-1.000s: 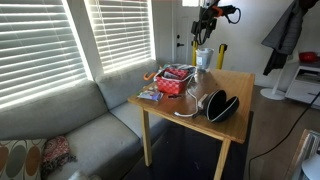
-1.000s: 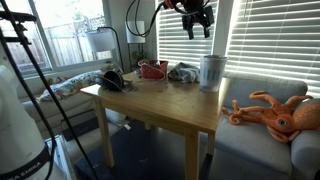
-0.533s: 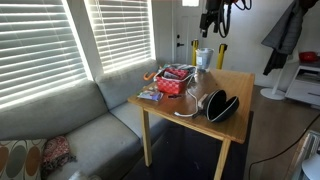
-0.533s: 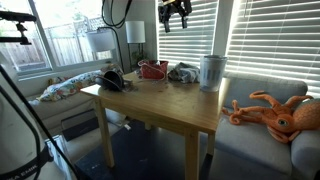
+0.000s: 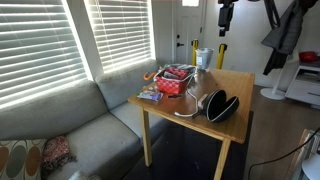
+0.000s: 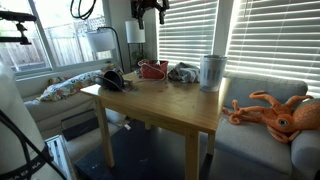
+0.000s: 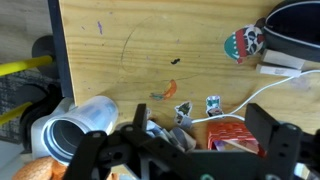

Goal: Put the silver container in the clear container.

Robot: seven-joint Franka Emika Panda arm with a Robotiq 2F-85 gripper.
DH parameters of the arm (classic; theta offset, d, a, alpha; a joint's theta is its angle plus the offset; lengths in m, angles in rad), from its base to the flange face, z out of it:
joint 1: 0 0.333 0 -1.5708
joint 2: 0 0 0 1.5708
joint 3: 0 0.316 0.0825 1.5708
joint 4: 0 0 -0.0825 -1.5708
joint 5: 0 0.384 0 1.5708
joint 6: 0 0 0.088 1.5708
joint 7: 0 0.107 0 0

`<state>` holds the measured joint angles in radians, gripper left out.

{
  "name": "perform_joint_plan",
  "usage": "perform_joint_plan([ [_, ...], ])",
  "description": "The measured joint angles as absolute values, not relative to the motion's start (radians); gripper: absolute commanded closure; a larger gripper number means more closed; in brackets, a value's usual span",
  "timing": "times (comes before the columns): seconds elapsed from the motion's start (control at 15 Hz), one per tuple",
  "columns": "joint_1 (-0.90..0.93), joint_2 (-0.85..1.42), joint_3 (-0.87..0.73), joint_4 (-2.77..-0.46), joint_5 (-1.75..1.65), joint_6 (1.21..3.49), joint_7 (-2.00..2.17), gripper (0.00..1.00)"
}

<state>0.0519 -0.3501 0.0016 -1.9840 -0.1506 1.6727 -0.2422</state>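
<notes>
The clear container [image 5: 203, 58] stands upright at the table's far edge and also shows in the other exterior view [image 6: 211, 72]. In the wrist view its whitish wall [image 7: 97, 109] surrounds the silver container [image 7: 66, 137], whose shiny round rim sits inside it. My gripper [image 7: 180, 150] is open and empty, its fingers [image 7: 281, 146] spread wide. It hangs high above the table in both exterior views [image 5: 224, 12] [image 6: 150, 8], well apart from the cups.
A red patterned container [image 7: 236, 135] [image 5: 175, 82], a black oval case [image 5: 222, 105] [image 7: 298, 35], a white cable [image 7: 250, 100] and small stickers lie on the wooden table [image 6: 160, 100]. An orange octopus plush [image 6: 275, 112] lies on the sofa. Window blinds stand behind.
My gripper has risen and moved sideways away from the cups, open and empty throughout. The cups have not moved.
</notes>
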Motion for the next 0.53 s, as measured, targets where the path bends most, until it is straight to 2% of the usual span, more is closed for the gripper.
perform_joint_plan([
  [0.53,0.058,-0.365,0.002,-2.006,-0.151,1.669,-0.266,0.00],
])
